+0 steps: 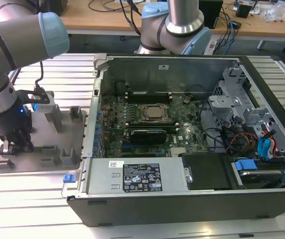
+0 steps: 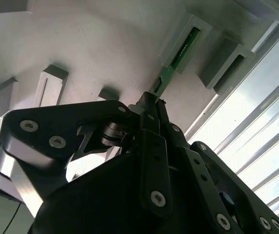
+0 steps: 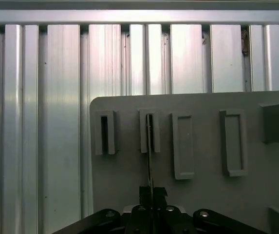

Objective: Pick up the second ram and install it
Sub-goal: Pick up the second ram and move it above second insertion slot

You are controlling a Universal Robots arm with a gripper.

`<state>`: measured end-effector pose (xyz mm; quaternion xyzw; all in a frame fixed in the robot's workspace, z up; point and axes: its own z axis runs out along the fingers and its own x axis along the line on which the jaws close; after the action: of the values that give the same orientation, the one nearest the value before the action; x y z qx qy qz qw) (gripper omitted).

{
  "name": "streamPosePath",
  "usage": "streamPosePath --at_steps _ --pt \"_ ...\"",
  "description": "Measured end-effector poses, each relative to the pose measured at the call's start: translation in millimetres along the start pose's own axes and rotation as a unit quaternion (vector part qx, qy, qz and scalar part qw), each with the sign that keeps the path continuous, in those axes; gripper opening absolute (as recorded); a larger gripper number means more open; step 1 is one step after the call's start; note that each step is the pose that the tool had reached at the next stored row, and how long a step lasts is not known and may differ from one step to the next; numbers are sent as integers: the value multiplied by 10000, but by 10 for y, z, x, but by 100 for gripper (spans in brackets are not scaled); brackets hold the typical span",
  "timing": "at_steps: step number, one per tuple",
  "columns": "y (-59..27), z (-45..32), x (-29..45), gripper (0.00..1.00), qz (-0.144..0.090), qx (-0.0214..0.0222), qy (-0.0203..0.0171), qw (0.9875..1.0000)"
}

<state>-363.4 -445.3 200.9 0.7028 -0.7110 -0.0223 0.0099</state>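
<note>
The second ram (image 2: 182,49) is a thin green stick standing on edge in a slotted post of the grey tray (image 2: 81,44). In the first wrist view the second ram (image 3: 150,146) shows edge-on, running from the slotted post back to my fingers. My gripper (image 2: 151,103) is shut on the stick's near end. In the exterior view my gripper (image 1: 16,144) is low over the tray (image 1: 67,142), at the exterior view's left of the open computer case (image 1: 107,177).
The motherboard (image 1: 152,119) lies inside the case, with cables and drive bays (image 1: 251,134) toward the exterior view's right. Other upright posts (image 1: 75,114) stand on the tray. A ribbed metal table (image 1: 28,199) carries everything. A desk with cables runs behind.
</note>
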Motion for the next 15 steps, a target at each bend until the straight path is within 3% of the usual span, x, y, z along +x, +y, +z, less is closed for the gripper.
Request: streamPosePath --at_steps 5,9,13,15 --pt "0 -8 -1 14 -4 1 -1 10000" --pt "11 -247 -5 14 -4 0 0 10000" --pt "19 -406 -7 14 -4 0 0 10000" --pt "20 -443 -8 14 -4 0 0 10000"
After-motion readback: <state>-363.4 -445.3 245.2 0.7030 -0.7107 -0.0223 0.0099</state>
